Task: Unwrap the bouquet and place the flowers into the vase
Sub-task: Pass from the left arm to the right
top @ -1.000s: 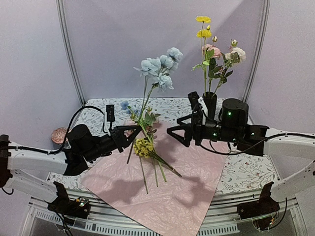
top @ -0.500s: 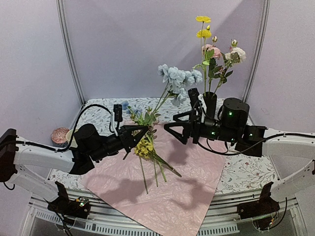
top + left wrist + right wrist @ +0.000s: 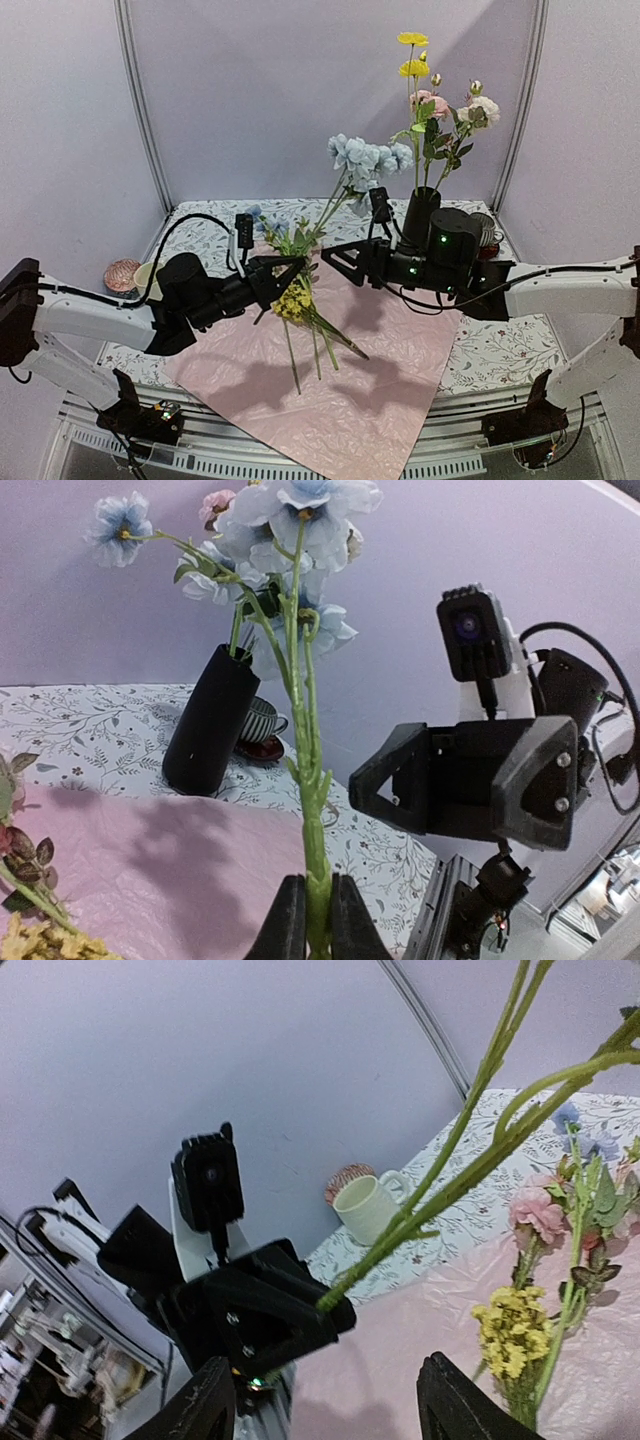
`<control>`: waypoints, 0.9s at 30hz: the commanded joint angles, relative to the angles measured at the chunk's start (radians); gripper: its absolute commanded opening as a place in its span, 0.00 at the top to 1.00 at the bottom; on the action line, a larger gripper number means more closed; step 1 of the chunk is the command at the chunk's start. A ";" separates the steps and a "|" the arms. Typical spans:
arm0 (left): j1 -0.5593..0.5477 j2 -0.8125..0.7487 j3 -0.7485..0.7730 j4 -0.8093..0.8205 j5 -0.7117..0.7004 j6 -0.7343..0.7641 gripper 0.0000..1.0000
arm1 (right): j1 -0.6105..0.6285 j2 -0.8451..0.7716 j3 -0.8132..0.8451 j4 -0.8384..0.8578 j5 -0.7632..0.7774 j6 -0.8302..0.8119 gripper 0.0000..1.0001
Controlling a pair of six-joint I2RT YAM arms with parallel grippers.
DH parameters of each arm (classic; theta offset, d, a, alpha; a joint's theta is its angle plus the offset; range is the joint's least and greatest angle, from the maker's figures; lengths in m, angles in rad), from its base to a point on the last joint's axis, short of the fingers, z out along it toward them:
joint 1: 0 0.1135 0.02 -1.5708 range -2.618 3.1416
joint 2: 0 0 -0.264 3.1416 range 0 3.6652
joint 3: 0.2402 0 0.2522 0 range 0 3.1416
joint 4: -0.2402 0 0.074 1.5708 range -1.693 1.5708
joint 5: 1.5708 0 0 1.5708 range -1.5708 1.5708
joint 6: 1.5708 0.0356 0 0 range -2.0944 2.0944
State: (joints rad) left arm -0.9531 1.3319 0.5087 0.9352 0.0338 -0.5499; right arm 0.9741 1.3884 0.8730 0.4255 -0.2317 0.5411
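top external | one vase [image 3: 418,215] | left tool [image 3: 299,266] grips one blue flower [image 3: 365,158] | right tool [image 3: 328,263] wide

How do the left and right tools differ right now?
The left tool is shut on the blue flower stem; the right tool is open and grips nothing. The right tool is nearer the vase than the left tool. Both face that stem.

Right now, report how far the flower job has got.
Done: paper lies spread flat, yellow and pink flowers stand in the vase. In hand: left tool shut on the blue flower's stem, right tool open beside it. Left: the bunch lying on the paper.
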 commanded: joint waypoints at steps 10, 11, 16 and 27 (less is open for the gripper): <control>-0.043 0.025 -0.010 0.142 0.048 0.062 0.94 | 0.001 0.113 0.015 0.365 0.006 0.280 0.59; -0.044 0.022 -0.016 0.156 0.057 0.066 0.94 | 0.001 0.116 0.018 0.369 -0.001 0.283 0.59; -0.048 0.023 -0.037 0.231 0.120 0.086 0.94 | 0.001 0.127 0.027 0.375 -0.008 0.286 0.60; -0.057 0.031 -0.039 0.276 0.154 0.075 0.94 | 0.001 0.148 0.031 0.446 -0.054 0.255 0.75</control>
State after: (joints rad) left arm -0.9932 1.3659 0.4740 1.1397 0.1535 -0.4820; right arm 0.9741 1.5143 0.8768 0.7940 -0.2474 0.8131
